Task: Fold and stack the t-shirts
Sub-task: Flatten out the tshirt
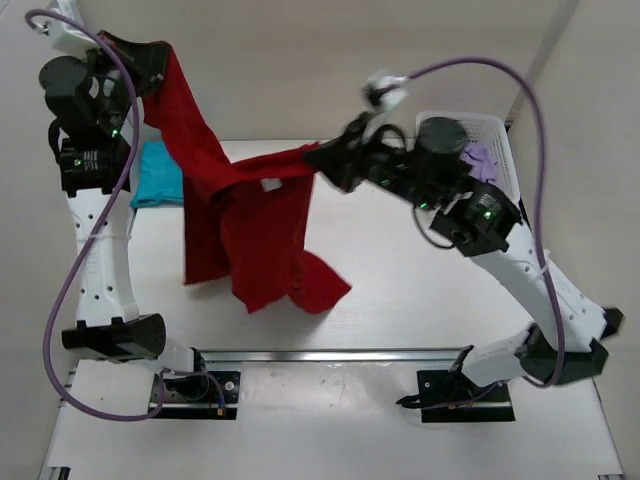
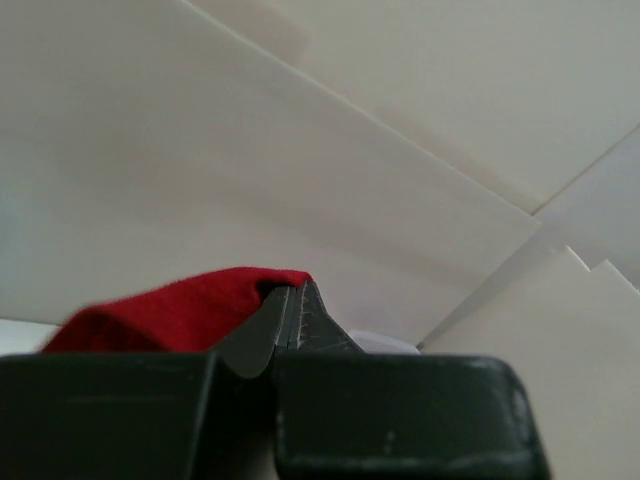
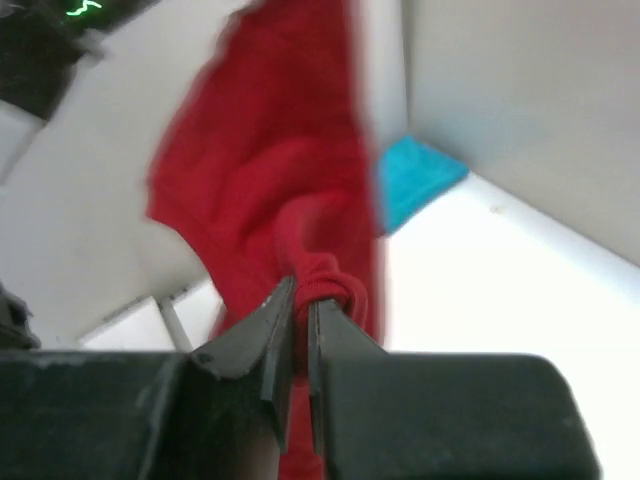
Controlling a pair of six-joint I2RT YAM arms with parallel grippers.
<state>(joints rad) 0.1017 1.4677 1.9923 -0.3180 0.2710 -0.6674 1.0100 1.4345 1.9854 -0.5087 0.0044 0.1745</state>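
- Table (image 1: pixel 420 300), white: surface for folding.
- Dark red soft cloth t-shirt (image 1: pixel 250 235): hung above the table between both arms, probably to spread it before it is laid flat.
- Right pincer (image 1: pixel 325 158): clamped on a bunched red edge.
- Teal cloth t-shirt (image 1: pixel 160 175): folded at far left, likely the stack's base.
- Pale lilac cloth t-shirt (image 1: pixel 484 160): in the white plastic mesh basket (image 1: pixel 500 130), not yet folded.
- Left pincer (image 1: pixel 155 55): clamped on the red shirt's other end, raised highest.

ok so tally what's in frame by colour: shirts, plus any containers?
Dark red t-shirt: 1
Teal t-shirt: 1
Lilac t-shirt, only partly visible in the basket: 1
White mesh basket: 1
Total: 4 (3 shirts, 1 basket)
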